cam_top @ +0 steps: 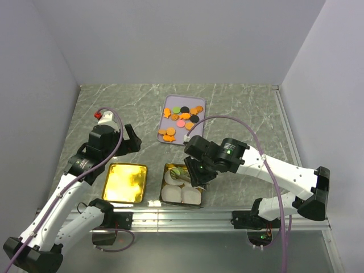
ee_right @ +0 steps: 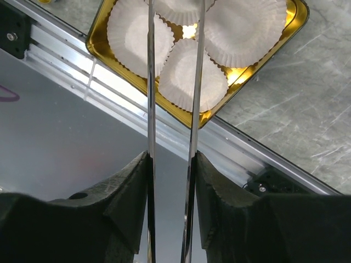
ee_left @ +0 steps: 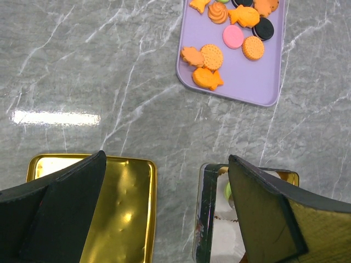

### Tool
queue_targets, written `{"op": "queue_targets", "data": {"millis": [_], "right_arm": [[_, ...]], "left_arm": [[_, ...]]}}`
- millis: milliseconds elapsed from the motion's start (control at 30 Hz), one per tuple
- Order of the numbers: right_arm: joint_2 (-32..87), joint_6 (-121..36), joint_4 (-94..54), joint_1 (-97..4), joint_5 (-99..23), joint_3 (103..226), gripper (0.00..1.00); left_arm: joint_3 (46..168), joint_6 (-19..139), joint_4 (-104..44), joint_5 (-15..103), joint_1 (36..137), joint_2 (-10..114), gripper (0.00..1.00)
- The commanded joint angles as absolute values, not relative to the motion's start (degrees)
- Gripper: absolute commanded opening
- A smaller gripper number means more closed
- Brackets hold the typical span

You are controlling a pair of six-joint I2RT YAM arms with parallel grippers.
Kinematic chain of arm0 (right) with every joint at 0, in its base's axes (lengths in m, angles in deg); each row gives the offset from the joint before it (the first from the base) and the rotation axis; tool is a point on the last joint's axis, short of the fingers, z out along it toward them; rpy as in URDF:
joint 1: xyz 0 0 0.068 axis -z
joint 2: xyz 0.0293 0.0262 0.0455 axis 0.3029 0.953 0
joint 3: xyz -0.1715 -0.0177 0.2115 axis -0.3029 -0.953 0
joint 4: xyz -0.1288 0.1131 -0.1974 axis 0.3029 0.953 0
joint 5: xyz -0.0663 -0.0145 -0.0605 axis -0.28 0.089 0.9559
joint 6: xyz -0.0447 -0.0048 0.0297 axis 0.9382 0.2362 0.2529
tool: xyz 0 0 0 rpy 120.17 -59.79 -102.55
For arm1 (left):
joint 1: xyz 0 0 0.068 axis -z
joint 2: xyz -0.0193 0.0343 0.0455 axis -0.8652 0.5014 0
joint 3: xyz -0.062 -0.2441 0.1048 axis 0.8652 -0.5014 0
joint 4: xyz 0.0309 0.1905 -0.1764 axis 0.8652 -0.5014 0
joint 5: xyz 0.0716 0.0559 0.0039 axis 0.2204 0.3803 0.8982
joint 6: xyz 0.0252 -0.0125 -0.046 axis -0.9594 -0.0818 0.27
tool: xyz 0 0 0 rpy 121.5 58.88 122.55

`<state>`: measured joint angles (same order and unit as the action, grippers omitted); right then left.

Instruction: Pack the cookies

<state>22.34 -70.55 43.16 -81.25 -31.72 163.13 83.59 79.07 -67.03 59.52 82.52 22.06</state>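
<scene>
Most of the cookies [cam_top: 182, 118] are lying together on the purple tray [cam_top: 168, 102], well behind the gold tin [ee_right: 107, 55] that's holding white paper cups [ee_right: 134, 35]. The right gripper [ee_right: 171, 164] is hanging over that tin, its fingers pressing in on thin metal tongs [ee_right: 151, 82]; the tong tips are running out of view, so I can't tell what they're touching. The left gripper [ee_left: 164, 186] is gaping wide, holding nothing, above the bare table behind the gold lid [cam_top: 125, 182].

White-shelled left arm [cam_top: 57, 200] and right arm [cam_top: 284, 173] — black joints, purple cables [cam_top: 222, 118]; the left gripper [ee_left: 165, 157] has thick black fingers [ee_left: 60, 213].
</scene>
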Motion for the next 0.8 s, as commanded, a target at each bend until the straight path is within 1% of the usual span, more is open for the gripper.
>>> {"op": "queue_targets", "data": {"millis": [0, 200, 433, 633, 767], "right_arm": [[20.5, -71.2, 41.2, -81.7, -30.8, 163.2, 0.45], [20.9, -71.3, 41.6, -82.0, -30.7, 163.9, 0.53], [21.0, -71.1, 43.2, -82.0, -28.9, 166.8, 0.54], [20.4, -70.9, 45.3, -81.8, -25.5, 174.2, 0.54], [24.0, -69.8, 47.3, -81.4, -23.2, 181.5, 0.55]], "left_arm": [[83.6, 79.1, -66.2, 60.6, 82.9, 20.9, 0.99], [83.6, 79.2, -66.4, 61.1, 83.1, 20.6, 0.99], [83.7, 79.3, -66.3, 61.1, 83.1, 20.5, 0.99], [83.6, 79.2, -66.0, 61.1, 83.1, 20.1, 0.99], [83.6, 79.1, -65.7, 61.0, 83.1, 20.3, 0.99]]}}
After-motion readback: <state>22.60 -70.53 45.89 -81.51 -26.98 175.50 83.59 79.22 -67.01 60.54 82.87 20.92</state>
